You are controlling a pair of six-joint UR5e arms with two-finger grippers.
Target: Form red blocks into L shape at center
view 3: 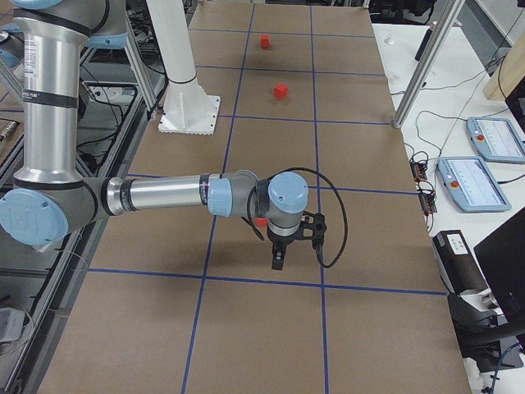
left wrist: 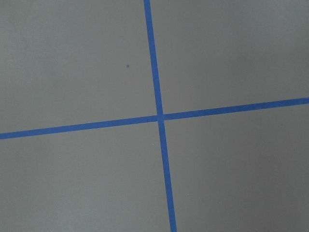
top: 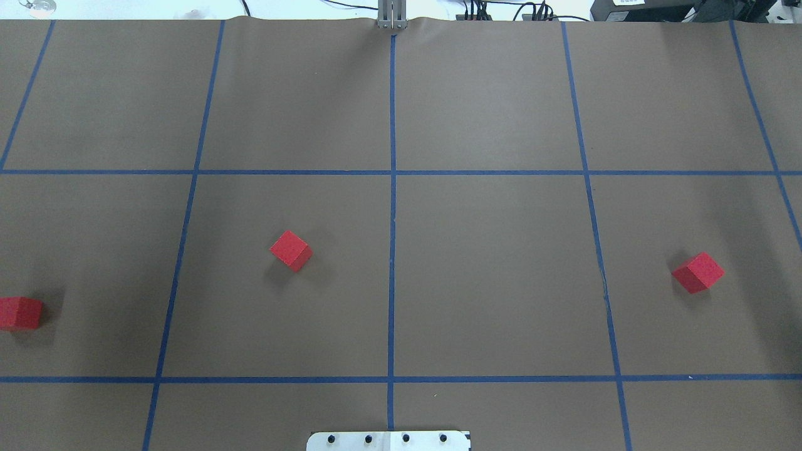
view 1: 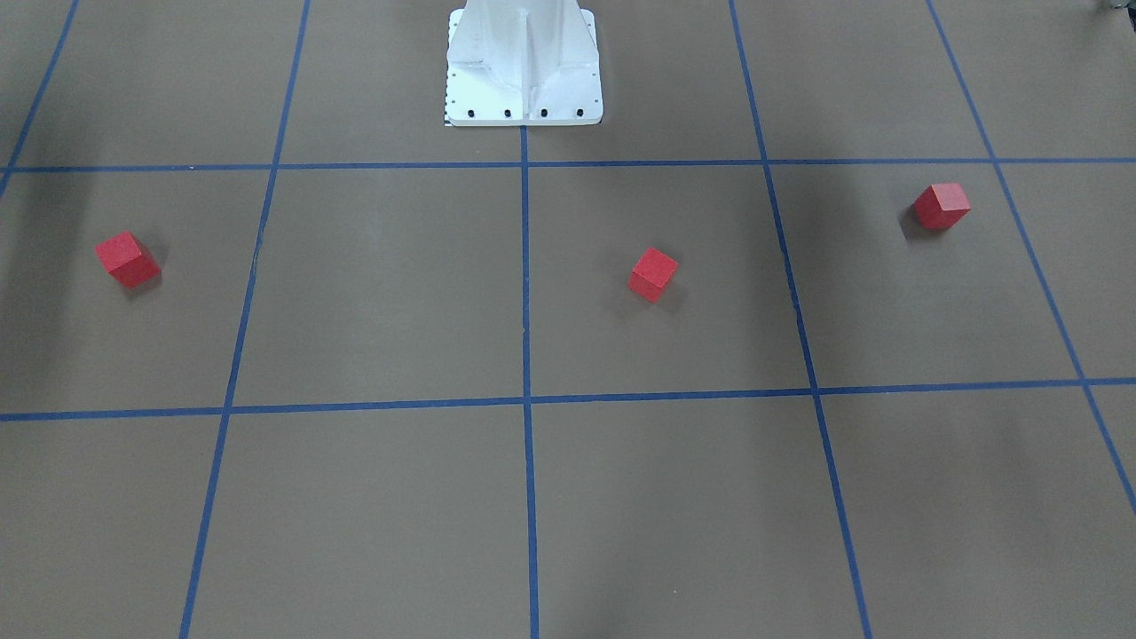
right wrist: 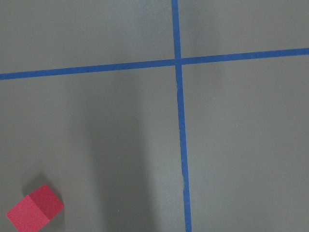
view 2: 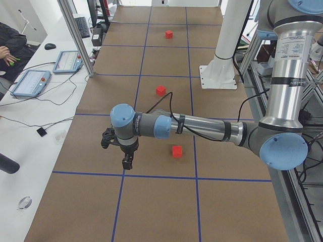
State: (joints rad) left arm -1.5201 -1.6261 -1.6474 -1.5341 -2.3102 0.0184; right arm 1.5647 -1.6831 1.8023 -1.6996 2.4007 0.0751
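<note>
Red blocks, three small matte red cubes, all sit apart from the blue tape crossing (top: 392, 172) in the middle of the brown gridded surface. The nearest cube (top: 291, 250) lies to the robot's left of that crossing, the second cube (top: 19, 313) far out left and the third cube (top: 697, 272) far out right. I judge no part of the L is formed, so all three placements remain. Neither the left gripper (view 2: 126, 164) nor the right gripper (view 3: 278, 263) holds a cube, and their jaws stand wide open.

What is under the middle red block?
The middle red block sits on the brown surface, touching no blue line. The patch right beneath it is covered.
</note>
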